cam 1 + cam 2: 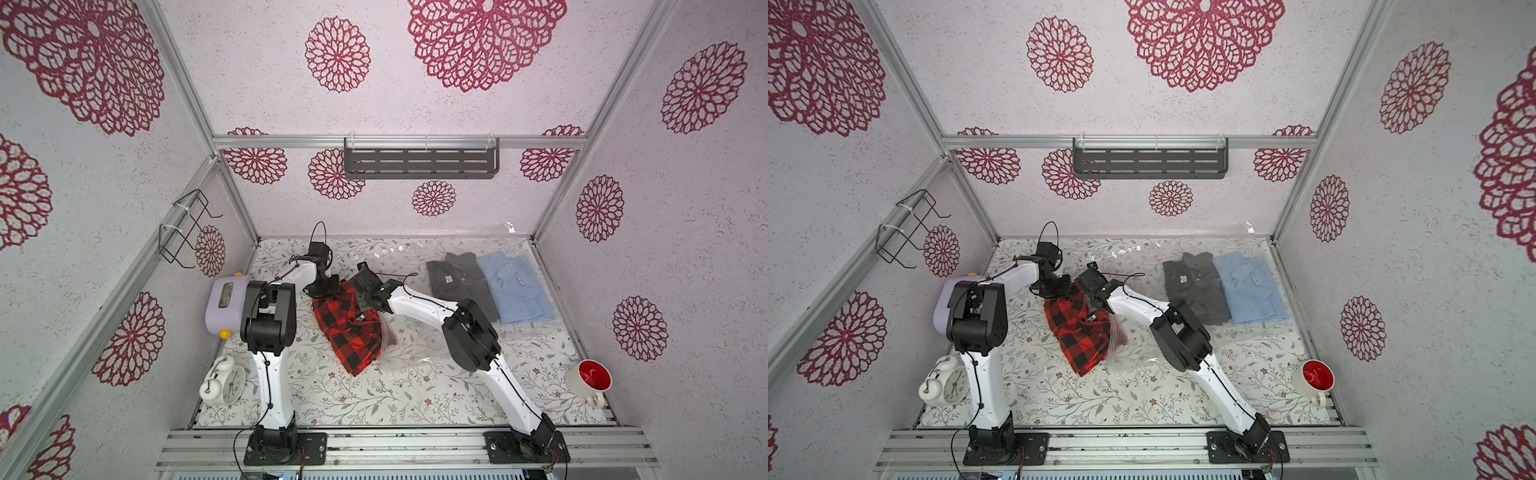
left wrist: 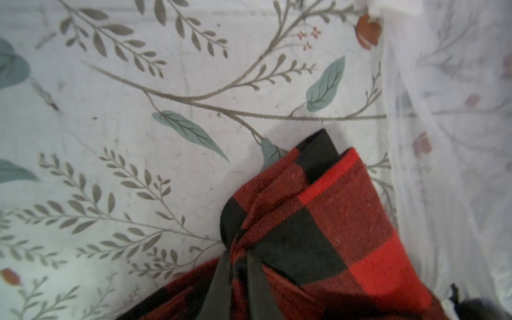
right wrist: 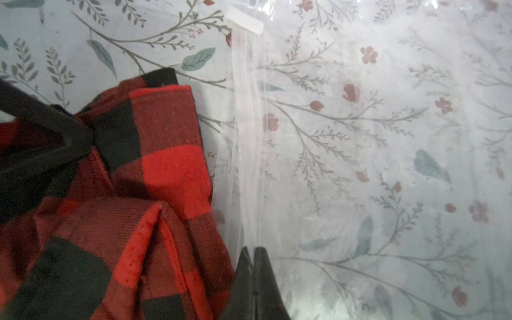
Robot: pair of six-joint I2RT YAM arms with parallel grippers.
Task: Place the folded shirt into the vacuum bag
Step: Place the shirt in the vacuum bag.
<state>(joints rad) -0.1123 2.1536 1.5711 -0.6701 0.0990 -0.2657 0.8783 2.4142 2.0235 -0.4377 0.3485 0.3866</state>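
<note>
The floral-patterned table [image 1: 374, 399] carries a red-and-black plaid shirt [image 1: 353, 332] mid-table, touching the clear vacuum bag [image 1: 528, 336]. There is also a white alarm clock [image 1: 226, 380], a lilac appliance [image 1: 226, 303] and a red-lined mug [image 1: 590, 378].

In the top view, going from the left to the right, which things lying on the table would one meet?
White alarm clock → red-and-black plaid shirt → dark grey folded shirt → light blue folded shirt → white mug with red inside.

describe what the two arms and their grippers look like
Both arms match: the left arm and right arm have smooth white link shells and bulky black joint housings, with thin black cables running along them. The left gripper and right gripper have slim, dark, tapering fingers.
</note>
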